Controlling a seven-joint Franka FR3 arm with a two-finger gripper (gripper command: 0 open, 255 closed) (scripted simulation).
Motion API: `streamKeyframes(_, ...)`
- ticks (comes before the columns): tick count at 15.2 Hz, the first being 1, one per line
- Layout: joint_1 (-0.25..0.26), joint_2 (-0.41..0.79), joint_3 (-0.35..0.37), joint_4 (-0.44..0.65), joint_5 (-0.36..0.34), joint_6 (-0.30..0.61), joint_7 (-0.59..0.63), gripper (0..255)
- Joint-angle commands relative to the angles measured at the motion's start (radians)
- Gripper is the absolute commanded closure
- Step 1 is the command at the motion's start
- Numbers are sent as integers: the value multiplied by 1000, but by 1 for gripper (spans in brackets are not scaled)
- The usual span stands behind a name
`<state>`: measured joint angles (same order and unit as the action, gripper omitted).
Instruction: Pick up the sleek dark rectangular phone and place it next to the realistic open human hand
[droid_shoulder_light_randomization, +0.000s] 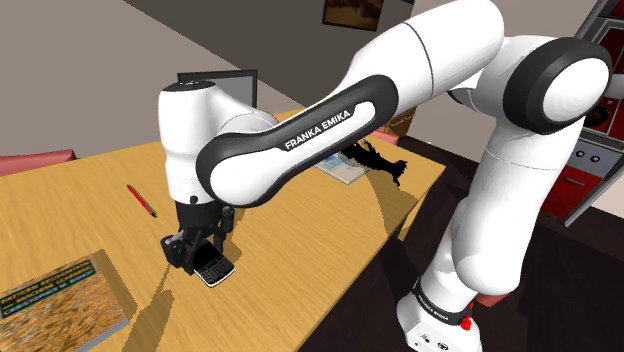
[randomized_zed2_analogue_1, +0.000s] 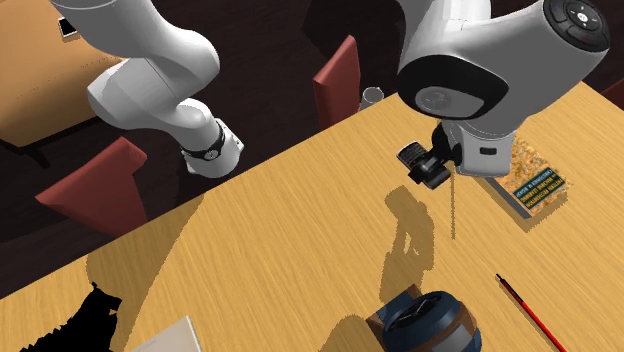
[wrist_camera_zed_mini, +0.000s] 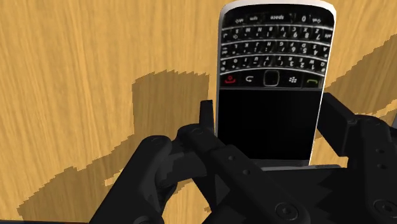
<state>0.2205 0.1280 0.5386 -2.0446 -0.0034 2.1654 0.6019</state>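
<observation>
The gripper (wrist_camera_zed_mini: 269, 109) clamps the black keypad phone (wrist_camera_zed_mini: 273, 57) by its long sides over a wooden table (wrist_camera_zed_mini: 76, 63), well apart from the dark hand (droid_shoulder_light_randomization: 378, 160).

My shoulder cam looks down the table (droid_shoulder_light_randomization: 300, 262) from beside the arm's base (droid_shoulder_light_randomization: 437, 322), the second faces back across it, both catching the book (droid_shoulder_light_randomization: 60, 295); wrist cam hugs the phone (wrist_camera_zed_mini: 273, 83).

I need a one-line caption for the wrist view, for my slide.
The black gripper clasps the dark keypad phone between its two fingers, over the wooden table.
</observation>
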Motion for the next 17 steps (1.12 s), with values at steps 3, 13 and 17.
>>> streamKeyframes(3, -4, -23, 1, 30, 14, -51, -8, 255)
streamKeyframes(13, -10, -71, 2, 116, 40, -179, -21, 255)
streamKeyframes(17, -11, -84, 2, 157, 46, -231, -23, 255)
